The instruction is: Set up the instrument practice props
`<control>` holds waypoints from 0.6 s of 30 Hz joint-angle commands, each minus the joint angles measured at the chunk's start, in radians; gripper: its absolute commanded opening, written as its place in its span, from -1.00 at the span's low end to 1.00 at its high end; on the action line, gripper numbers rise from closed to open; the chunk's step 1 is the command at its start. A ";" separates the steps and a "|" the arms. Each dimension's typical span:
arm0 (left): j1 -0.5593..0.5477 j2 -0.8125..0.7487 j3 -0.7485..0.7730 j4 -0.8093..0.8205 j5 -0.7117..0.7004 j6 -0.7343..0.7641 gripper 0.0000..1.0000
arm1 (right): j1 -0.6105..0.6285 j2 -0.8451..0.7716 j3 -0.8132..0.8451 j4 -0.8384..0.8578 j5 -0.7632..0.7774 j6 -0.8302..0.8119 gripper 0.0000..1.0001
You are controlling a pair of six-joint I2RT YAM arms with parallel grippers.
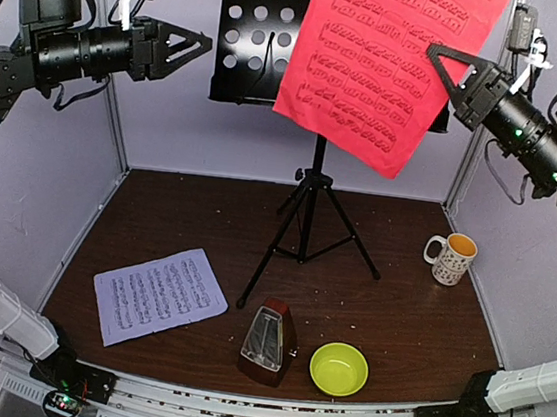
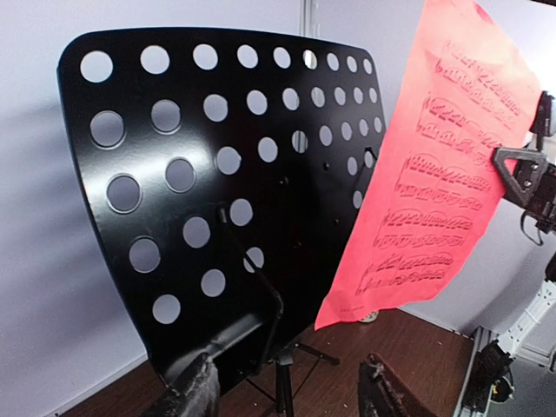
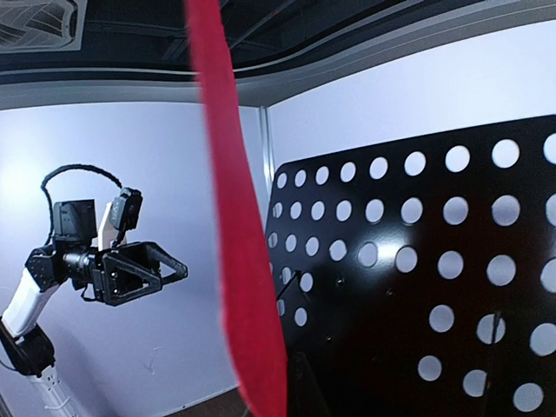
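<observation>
The black perforated music stand (image 1: 263, 36) stands on its tripod (image 1: 309, 222) at the back centre. My right gripper (image 1: 439, 58) is shut on the right edge of the red music sheet (image 1: 375, 69), which hangs tilted in front of the desk's right half. Seen from the right wrist, that sheet (image 3: 234, 217) is edge-on and runs down into the gripper (image 3: 280, 401). My left gripper (image 1: 199, 44) hovers left of the desk, open, its fingers (image 2: 195, 391) apart with nothing between them. The lavender music sheet (image 1: 158, 295) lies flat at front left. The brown metronome (image 1: 268, 340) stands at front centre.
A yellow-green bowl (image 1: 339, 368) sits right of the metronome. A patterned mug (image 1: 450, 258) stands at the right by the wall. Pale walls enclose the brown table (image 1: 397, 313) on three sides. The tripod's legs spread across the middle.
</observation>
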 commanded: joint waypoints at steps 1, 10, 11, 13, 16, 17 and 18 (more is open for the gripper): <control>-0.029 0.034 0.027 0.119 -0.149 -0.008 0.13 | -0.010 0.036 0.112 -0.118 0.126 -0.047 -1.00; -0.093 0.135 0.099 0.110 -0.224 0.019 0.12 | -0.039 0.138 0.276 -0.129 0.131 -0.086 -1.00; -0.095 0.148 0.117 0.097 -0.229 0.022 0.12 | -0.042 0.147 0.285 -0.130 0.126 -0.086 -1.00; -0.094 0.170 0.145 0.079 -0.231 0.026 0.13 | -0.049 0.160 0.296 -0.129 0.122 -0.086 -1.00; -0.095 0.205 0.182 0.056 -0.241 0.017 0.13 | -0.062 0.175 0.306 -0.130 0.120 -0.086 -1.00; -0.098 0.214 0.193 0.043 -0.243 0.018 0.14 | -0.066 0.179 0.309 -0.130 0.116 -0.088 -1.00; -0.097 0.219 0.200 0.036 -0.247 0.019 0.14 | -0.068 0.181 0.311 -0.127 0.112 -0.089 -1.00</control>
